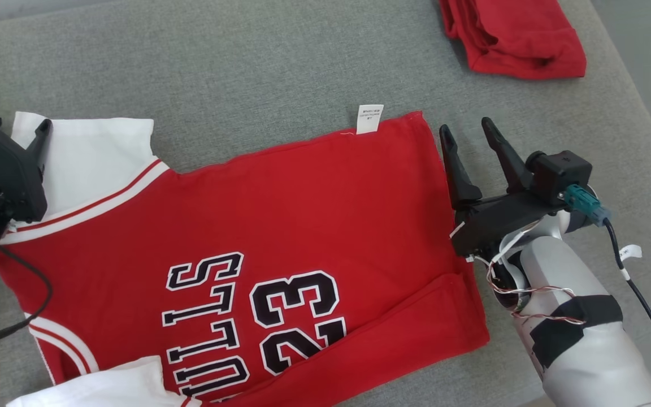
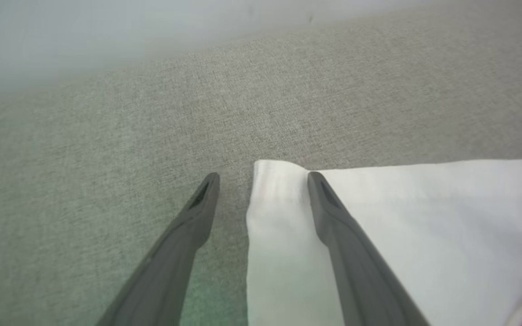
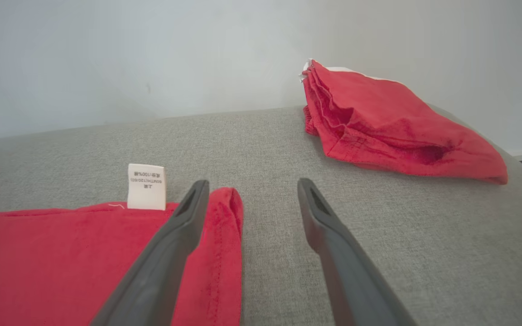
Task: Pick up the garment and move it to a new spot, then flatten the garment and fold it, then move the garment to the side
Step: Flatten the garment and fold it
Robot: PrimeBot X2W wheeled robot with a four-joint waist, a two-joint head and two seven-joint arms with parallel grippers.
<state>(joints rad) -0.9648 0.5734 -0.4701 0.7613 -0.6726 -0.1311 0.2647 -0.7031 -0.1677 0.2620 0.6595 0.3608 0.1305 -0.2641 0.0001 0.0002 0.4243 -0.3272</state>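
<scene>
The garment [image 1: 280, 215] is a red jersey shirt with white sleeves and black "BULLS 23" lettering, spread flat on the grey cushion [image 1: 246, 68]. Its white label [image 1: 369, 117] sticks out at the far hem. My left gripper [image 1: 17, 127] is open at the shirt's left end, straddling the corner of a white sleeve [image 2: 424, 217]; in the left wrist view, the left gripper [image 2: 263, 177] has one finger over the sleeve and one over bare cushion. My right gripper [image 1: 467, 129] is open just right of the hem corner; in the right wrist view, the right gripper [image 3: 253, 183] straddles the red hem edge [image 3: 224, 253] near the label [image 3: 147, 186].
A second red garment [image 1: 515, 37] lies folded at the far right of the cushion, ahead of the right gripper as a red pile [image 3: 392, 131]. The cushion's right edge [image 1: 639, 102] drops off beyond it. A wall stands behind the cushion.
</scene>
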